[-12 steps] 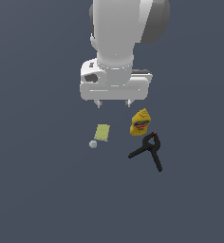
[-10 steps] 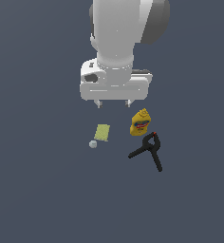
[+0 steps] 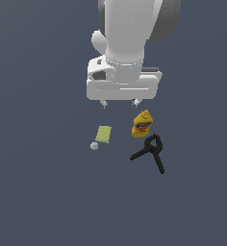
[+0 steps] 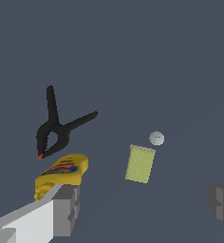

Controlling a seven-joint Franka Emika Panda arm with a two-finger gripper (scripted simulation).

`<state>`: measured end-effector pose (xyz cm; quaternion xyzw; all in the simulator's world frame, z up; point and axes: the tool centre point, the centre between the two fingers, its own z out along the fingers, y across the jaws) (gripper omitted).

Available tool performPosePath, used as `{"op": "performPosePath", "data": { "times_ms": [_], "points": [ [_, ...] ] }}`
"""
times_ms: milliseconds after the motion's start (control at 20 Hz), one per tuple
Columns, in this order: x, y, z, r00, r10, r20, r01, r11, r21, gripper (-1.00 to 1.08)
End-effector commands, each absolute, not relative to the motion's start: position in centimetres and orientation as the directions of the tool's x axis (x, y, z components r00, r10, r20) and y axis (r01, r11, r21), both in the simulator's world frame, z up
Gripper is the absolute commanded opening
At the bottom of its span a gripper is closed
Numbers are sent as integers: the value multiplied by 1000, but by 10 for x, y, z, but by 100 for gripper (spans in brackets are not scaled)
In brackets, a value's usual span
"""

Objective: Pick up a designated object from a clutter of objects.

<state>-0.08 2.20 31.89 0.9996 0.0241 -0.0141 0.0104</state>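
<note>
The pale yellow-green block [image 3: 104,134] lies flat on the dark floor; it also shows in the wrist view [image 4: 140,163]. The tiny whitish ball [image 3: 94,146] sits just beside it, apart; the wrist view shows it too [image 4: 156,138]. The yellow mustard bottle [image 3: 142,123] lies at the exterior view's right of the block, with the black spring clamp [image 3: 151,152] by it. In the wrist view the bottle [image 4: 62,174] and the clamp [image 4: 55,127] lie side by side. My gripper [image 3: 119,103] hangs open and empty above the floor, behind the block and bottle; its fingertips [image 4: 65,209] frame bare floor.
The floor [image 3: 48,192] is a plain dark grey surface. My white arm [image 3: 130,43] fills the upper middle of the exterior view.
</note>
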Motion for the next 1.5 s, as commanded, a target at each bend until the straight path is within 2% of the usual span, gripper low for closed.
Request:
{"op": "performPosePath", "data": {
  "times_ms": [0,650,1050,1450],
  "points": [
    [0,23,319,998,49,-28,50,-999,21,100],
    [-1,13,283,999,31,-25,31,-999,14,100],
    [-9,-4,222,1000,-2,-19,-2,-1000,3,100],
    [-32,-26,151,999,-48,-12,-49,-999,-4,100]
  ]
}}
